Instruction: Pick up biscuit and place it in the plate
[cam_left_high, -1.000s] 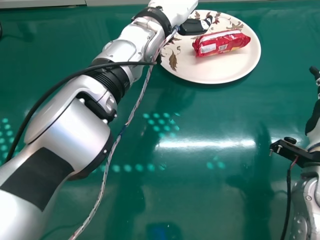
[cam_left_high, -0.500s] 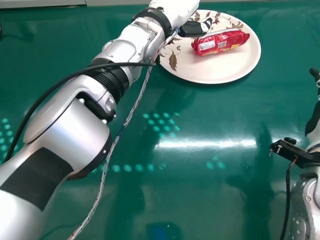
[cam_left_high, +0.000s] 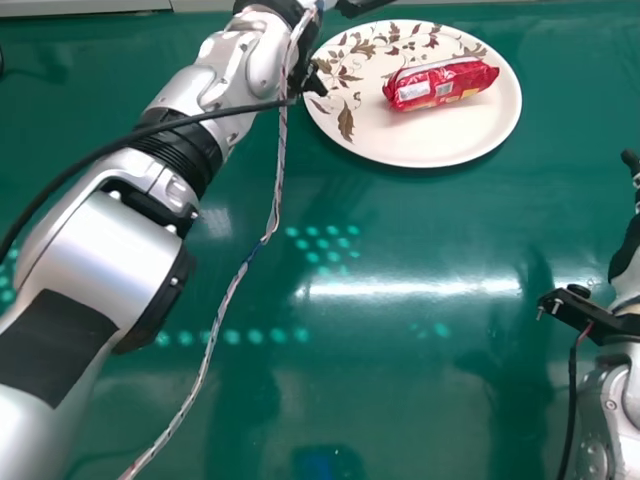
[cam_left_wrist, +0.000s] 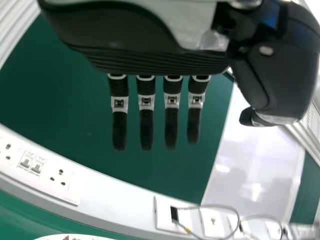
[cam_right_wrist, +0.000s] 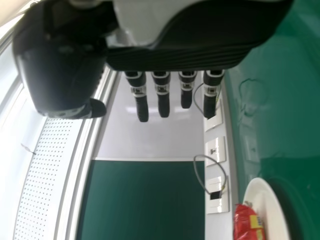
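Biscuit packet (cam_left_high: 441, 84) lay on the plate (cam_left_high: 430, 148) toward three o'clock — left hand (cam_left_high: 358, 6) at eleven, right hand (cam_left_high: 630, 161) near four, fingers straight, apart.

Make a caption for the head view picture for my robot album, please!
Snack time: the red biscuit packet rests on the leaf-patterned plate, beside the robot's silver left arm.

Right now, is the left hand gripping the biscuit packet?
No, the left hand has straight fingers and the packet lies on the plate.
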